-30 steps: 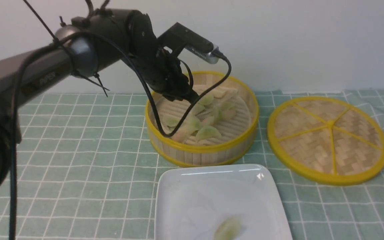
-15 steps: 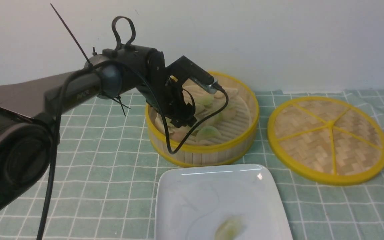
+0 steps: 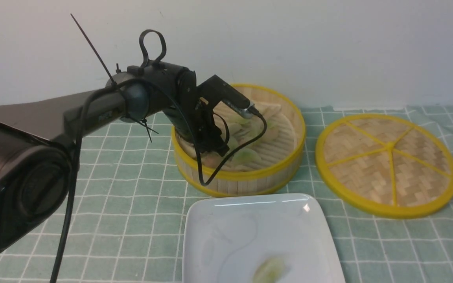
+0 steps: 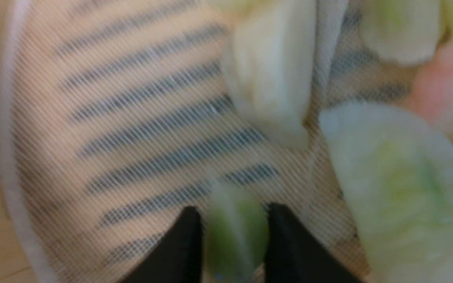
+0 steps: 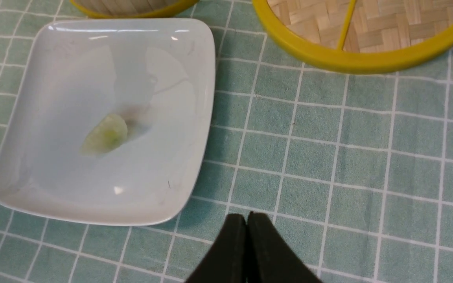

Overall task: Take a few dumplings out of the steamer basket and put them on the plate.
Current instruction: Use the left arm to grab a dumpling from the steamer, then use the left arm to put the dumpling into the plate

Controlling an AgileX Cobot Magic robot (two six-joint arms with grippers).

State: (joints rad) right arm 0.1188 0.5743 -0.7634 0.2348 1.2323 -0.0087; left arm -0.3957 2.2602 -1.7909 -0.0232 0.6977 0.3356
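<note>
**Edges and open room.** My left gripper (image 4: 232, 236) is down inside the steamer basket (image 3: 250, 184), near its left wall. Its fingertips are closing on both sides of a green dumpling (image 4: 234, 220). The other dumplings (image 3: 250, 155) are heaped just beside it, towards the basket's middle. The left arm (image 3: 92, 114) crosses the basket's left rim, and its cable (image 3: 201, 173) loops over the near rim. The basket's far rim stands near the wall (image 3: 328, 47). Its near wall meets the plate's far edge. The lid (image 3: 387, 165) lies flat just to the basket's right, apart from it. Left of the basket and plate the cloth lies open. One green dumpling on the plate (image 5: 106, 135) rests near its middle, with bare plate all round it.

**Hidden or unclear.** In the front view the wrist and its camera cover the left fingertips, and the frame cuts off the plate's near edge. The left wrist view is blurred, so I cannot tell whether the dumpling between the fingertips is lifted at all. My right gripper (image 5: 247, 220) shows only in its own wrist view, closed and empty over the cloth just beside the plate's edge.
</note>
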